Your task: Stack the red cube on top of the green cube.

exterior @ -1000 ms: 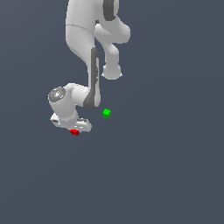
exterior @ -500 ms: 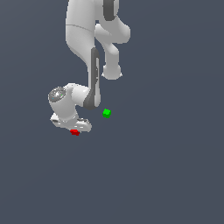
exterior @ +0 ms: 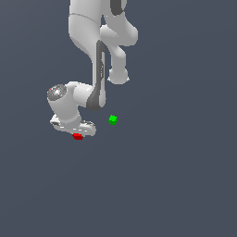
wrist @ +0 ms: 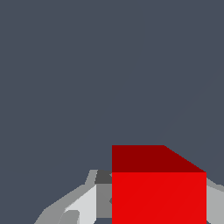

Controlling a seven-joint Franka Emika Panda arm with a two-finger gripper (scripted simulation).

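A: The arm [exterior: 88, 55] is bent low over the bench [exterior: 176, 185], and the red cube [wrist: 158, 192] is seen between the jaws. Gripped already?

B: Yes, it has risen with the gripper. A firm squeeze is advised while lifting toward the green cube [exterior: 113, 120], nearby on the exterior view's right.

text: none legible | labels: none | numbers: none

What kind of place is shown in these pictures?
Most likely a simulated test scene, not a real room: a flat, featureless grey floor, a smooth white Panda arm, and two plain cubes, red cube and green cube.
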